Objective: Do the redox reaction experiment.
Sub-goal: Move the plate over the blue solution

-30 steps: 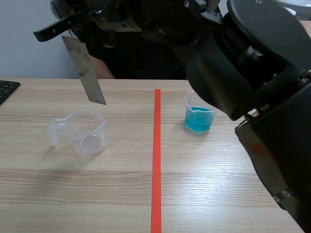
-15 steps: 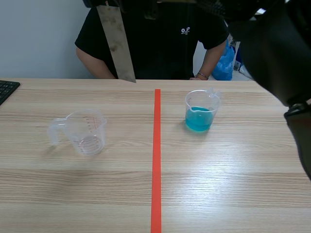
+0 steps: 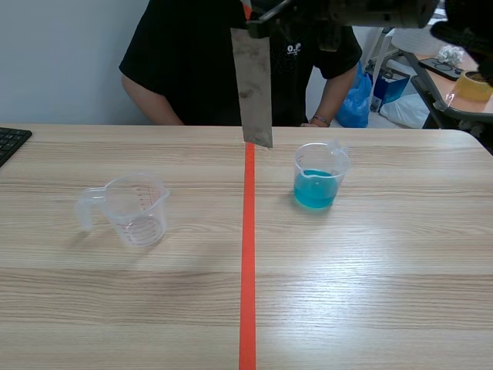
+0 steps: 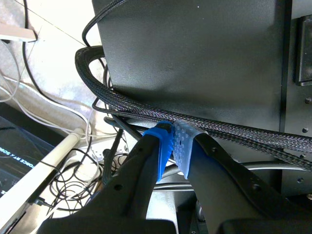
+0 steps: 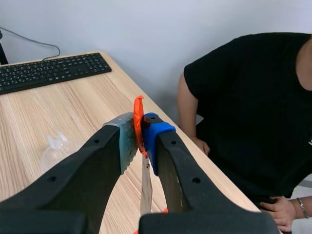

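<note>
A grey, stained metal strip point(image 3: 252, 85) hangs upright from my right gripper point(image 3: 254, 17), high above the red tape line. The right wrist view shows that gripper point(image 5: 139, 135) shut on the strip's orange-tipped top end, with the strip point(image 5: 146, 191) dangling below. A clear cup holding blue liquid point(image 3: 317, 182) stands just right of the tape line, beside and below the strip's lower end. An empty clear measuring cup point(image 3: 135, 208) sits on the left of the table and is also seen as cup point(image 5: 52, 149) below the right gripper. My left gripper point(image 4: 172, 146) is shut on nothing, off the table.
A person in a black shirt point(image 3: 231, 62) sits across the table with a hand point(image 3: 314, 121) at the far edge. A black keyboard point(image 3: 11, 142) lies at the far left. Ahead of the left gripper are a black box point(image 4: 195, 53) and cables.
The right arm has carried the metal strip from above the empty cup rightward to over the tape line, beside the blue cup. The arm's bulk has left the scene's right side.
</note>
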Tool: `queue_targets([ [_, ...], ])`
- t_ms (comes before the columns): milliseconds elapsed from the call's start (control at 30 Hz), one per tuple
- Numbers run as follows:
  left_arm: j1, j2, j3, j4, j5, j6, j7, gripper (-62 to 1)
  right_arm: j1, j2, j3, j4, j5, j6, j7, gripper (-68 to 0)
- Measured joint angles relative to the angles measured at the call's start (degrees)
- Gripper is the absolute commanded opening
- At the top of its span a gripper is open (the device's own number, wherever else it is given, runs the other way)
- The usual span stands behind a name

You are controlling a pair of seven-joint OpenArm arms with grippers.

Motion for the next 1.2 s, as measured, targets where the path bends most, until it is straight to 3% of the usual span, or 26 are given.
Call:
queue_targets([
  [167,0.00,0.00,0.00,0.00,0.00,0.00,0.00,-56.7,0.02,8.09,0.20,0.00,5.22,0.00,3.91,-66.9],
  [400,0.00,0.00,0.00,0.00,0.00,0.00,0.00,-56.7,0.02,19.78,0.20,0.00,8.70,0.17,11.26,-66.9],
  [600,0.00,0.00,0.00,0.00,0.00,0.00,0.00,-56.7,0.02,25.66,0.20,-0.57,9.73,0.59,15.87,-66.9],
  [700,0.00,0.00,0.00,0.00,0.00,-0.02,-0.02,-56.7,0.02,26.53,0.20,-2.58,9.75,1.16,17.07,-66.9],
  [767,0.00,0.00,0.00,0.00,0.00,0.00,0.00,-56.7,0.04,26.60,0.20,-4.74,9.73,3.43,18.51,-66.9],
  [933,0.00,0.00,0.00,0.00,0.00,0.00,0.00,-56.7,0.02,26.10,0.20,-9.68,9.68,5.60,20.04,-66.9],
  [1000,0.00,0.00,0.00,0.00,0.00,0.00,0.00,-56.7,0.04,25.42,0.20,-10.95,9.70,5.90,20.85,-66.9],
  [1100,0.00,0.00,0.00,0.00,0.00,0.00,0.00,-56.7,0.09,23.58,0.20,-12.66,9.66,8.72,20.90,-66.9],
  [1200,0.00,0.00,0.00,0.00,0.00,0.00,-0.02,-56.7,0.37,20.81,0.20,-14.47,9.53,9.09,20.28,-66.9],
])
